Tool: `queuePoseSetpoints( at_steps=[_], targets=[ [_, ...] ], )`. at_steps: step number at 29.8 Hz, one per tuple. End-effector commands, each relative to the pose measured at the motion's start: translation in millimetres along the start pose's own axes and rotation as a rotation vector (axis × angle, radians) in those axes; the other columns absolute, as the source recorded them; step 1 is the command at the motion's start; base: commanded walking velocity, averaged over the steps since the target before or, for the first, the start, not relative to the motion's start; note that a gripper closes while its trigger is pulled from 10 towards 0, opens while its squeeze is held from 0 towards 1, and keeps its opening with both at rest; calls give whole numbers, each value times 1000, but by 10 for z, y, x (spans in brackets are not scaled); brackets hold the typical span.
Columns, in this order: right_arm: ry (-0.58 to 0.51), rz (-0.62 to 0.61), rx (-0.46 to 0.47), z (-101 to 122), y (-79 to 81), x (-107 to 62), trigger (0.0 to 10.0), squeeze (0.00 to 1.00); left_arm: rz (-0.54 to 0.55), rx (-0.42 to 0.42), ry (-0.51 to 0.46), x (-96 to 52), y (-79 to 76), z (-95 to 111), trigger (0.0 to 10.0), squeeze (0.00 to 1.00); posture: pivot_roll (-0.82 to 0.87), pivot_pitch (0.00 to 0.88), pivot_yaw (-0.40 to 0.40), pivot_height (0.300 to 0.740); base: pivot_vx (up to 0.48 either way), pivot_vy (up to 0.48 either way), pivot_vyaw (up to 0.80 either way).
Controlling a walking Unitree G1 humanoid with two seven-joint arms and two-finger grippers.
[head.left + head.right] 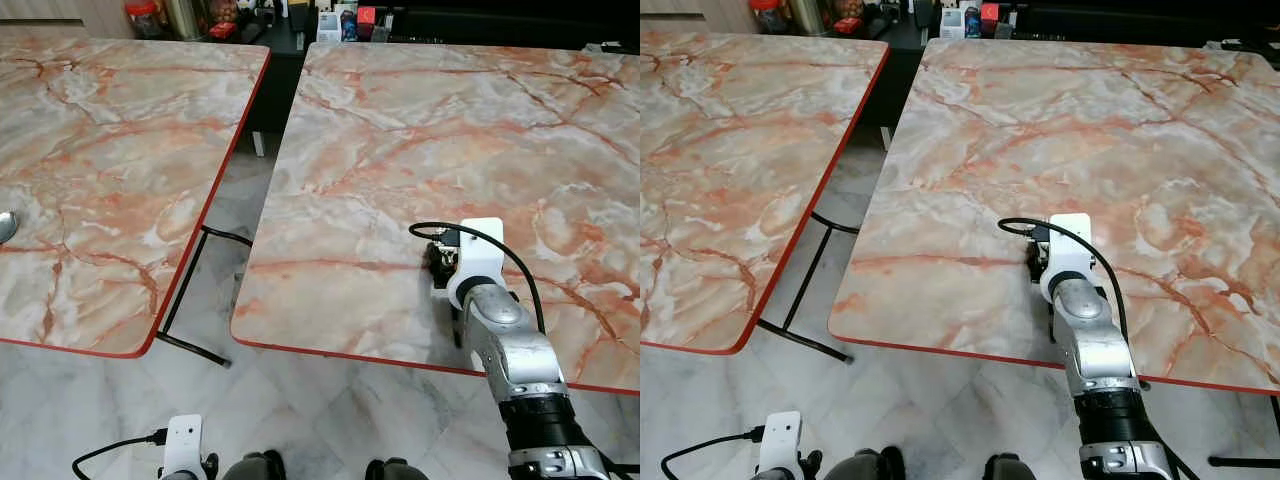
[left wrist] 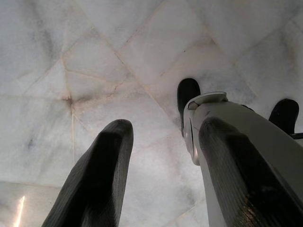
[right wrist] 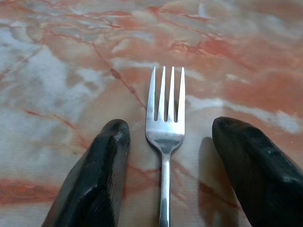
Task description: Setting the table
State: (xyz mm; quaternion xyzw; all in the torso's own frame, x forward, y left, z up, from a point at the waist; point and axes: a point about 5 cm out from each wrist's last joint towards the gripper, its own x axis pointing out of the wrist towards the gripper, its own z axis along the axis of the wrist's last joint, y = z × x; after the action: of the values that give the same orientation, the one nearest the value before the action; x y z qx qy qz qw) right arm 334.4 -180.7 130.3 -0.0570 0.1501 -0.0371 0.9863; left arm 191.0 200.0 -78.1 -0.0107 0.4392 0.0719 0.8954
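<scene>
Right gripper [image 3: 166, 165] hovers wide over the near edge of the orange-veined marble counter [image 1: 420, 130], straddling 1 silver metal fork [image 3: 165, 118] lying flat: placement seems done, so lift clear.

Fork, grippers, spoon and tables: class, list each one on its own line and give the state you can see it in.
Fork: lying flat on the right table, tines pointing away from the wrist, between the open fingers, not gripped.
Right gripper: open, low over the table, straddling the fork.
Left gripper: open, hanging idle above the floor.
Spoon: resting on the left table at its edge of view.
Right table: bare marble top apart from the fork.
</scene>
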Motion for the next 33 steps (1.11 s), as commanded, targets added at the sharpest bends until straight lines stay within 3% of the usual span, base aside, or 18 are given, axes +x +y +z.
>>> queuePoseSetpoints(
  at_steps=[1, 9, 20, 33],
  targets=[
    [8, 11, -1, -11, 18, -34, 10000, 0, 7, -4, 33, -15, 52, -81, 10000, 0, -38, 223, 18, 711, 0, 0, 0],
    [13, 16, -3, 36, 18, -95, 10000, 0, 12, -1, 30, -14, 66, -72, 10000, 0, -46, 222, 16, 711, 0, 0, 0],
    [26, 100, -47, 94, 157, -175, 10000, 0, 13, -9, 29, -13, 72, -64, 10000, 0, -57, 231, 9, 711, 0, 0, 0],
    [24, 86, -51, 213, 139, -299, 10000, 0, 5, -13, 48, -21, 24, -124, 10000, 0, -71, 253, 7, 711, 0, 0, 0]
  ],
)
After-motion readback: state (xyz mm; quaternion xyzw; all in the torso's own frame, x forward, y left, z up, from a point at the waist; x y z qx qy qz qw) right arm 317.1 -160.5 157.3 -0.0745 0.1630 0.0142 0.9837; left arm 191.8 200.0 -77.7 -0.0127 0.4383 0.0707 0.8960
